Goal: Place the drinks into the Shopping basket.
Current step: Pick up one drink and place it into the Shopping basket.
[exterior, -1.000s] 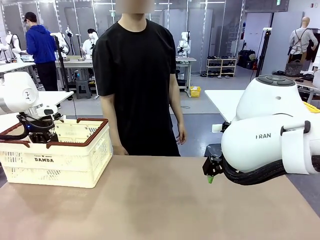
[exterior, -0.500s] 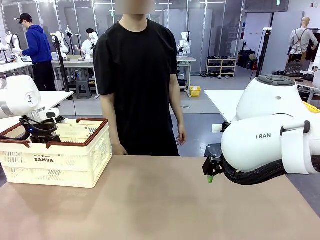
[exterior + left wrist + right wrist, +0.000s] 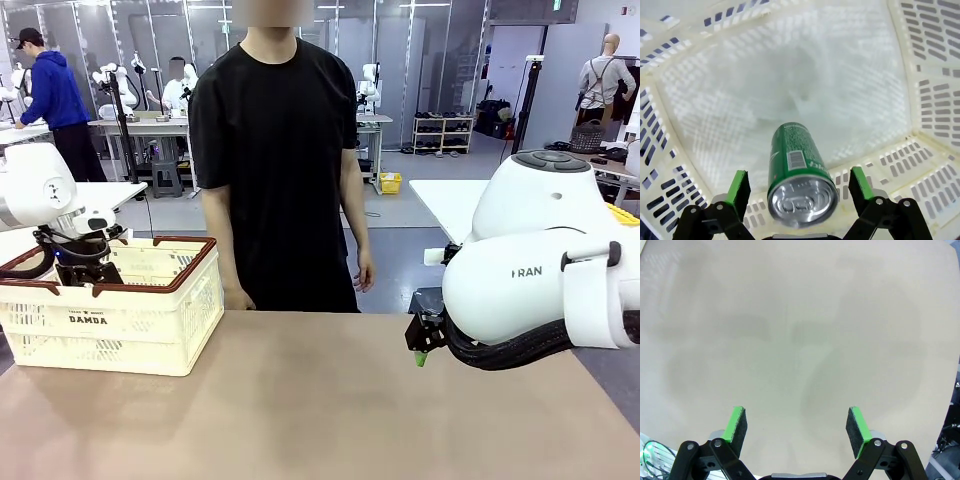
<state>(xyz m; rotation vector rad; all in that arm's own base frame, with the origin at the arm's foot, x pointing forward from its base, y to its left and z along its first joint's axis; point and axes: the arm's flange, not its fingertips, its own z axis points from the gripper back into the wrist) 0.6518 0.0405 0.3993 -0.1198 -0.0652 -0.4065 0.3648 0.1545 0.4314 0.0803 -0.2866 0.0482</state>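
Since a second ago the left arm has only shifted slightly over the basket [image 3: 150,330], and the right arm has not moved at all. The green can [image 3: 796,160] is inside the basket, its silver top facing my left wrist camera and its body pointing down toward the solid floor. I cannot tell whether its base touches that floor. The left gripper [image 3: 799,181] reaches down into the basket with its fingers spread on either side of the can. Each green pad [image 3: 738,186] stands clear of the can, with a gap showing on both sides, so nothing is being pinched.

The basket sits on the table [image 3: 320,420] at my left end. Well away from it, toward the other end, the right gripper [image 3: 799,427] hangs over bare tabletop, its fingers spread wide and holding nothing. Across the table, beside the basket's far right corner, a person [image 3: 275,150] in a black shirt stands with arms hanging down.
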